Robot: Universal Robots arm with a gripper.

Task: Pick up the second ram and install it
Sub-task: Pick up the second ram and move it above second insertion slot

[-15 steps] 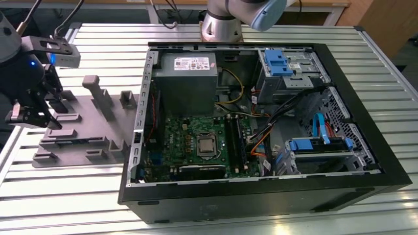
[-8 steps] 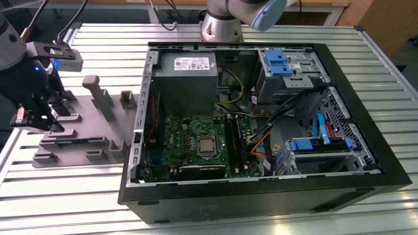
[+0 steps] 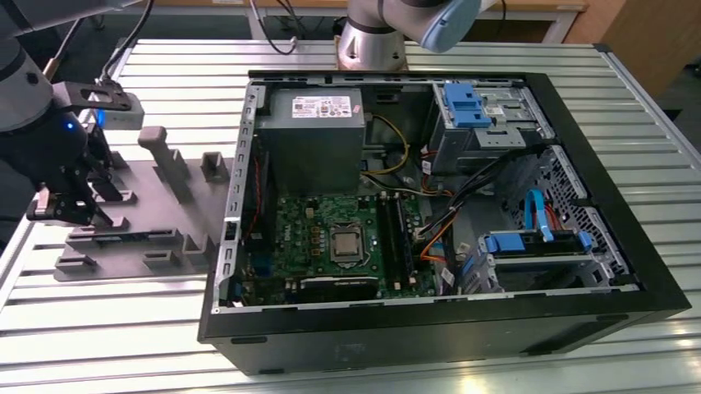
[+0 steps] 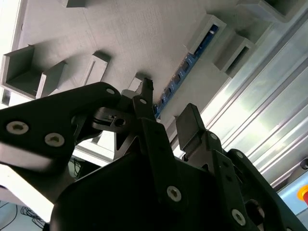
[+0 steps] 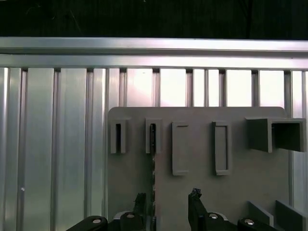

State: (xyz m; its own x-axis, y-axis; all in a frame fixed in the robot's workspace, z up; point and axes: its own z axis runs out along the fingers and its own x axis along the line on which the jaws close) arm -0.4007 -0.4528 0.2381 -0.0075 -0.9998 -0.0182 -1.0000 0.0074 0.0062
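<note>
Step in hand: the pick, with the grasp not yet made. The gripper (image 5: pixel 167 196) is held low over the grey fixture plate (image 5: pixel 231 192), with its fingers (image 5: pixel 195 204) set apart and nothing clamped.

The second ram (image 5: pixel 153 178) is seen standing on edge in the plate's slotted blocks. In both wrist views it runs into the gap between the two fingertips, nearer one finger than the other. Whether either finger is touching it cannot be told.

In the exterior view the plate is seen lying on the slatted metal table (image 3: pixel 110 328), at the exterior view's left of the open computer case (image 3: pixel 438 320). The arm is placed over the plate, well apart from the motherboard (image 3: pixel 318 230). The install half is judged not started. Whether the dark memory slots (image 3: pixel 392 238) beside the processor are filled cannot be told.

As a judgement, the grasp calls for the stick to be centred in the gap and pinched across its flat faces. A thin board on edge is easily levered against the blocks if it is caught off-centre or tilted.

Writing: a white label (image 3: pixel 320 107) is seen on the power supply, but its print cannot be made out. No marking is seen on the plate or the fingers.
</note>
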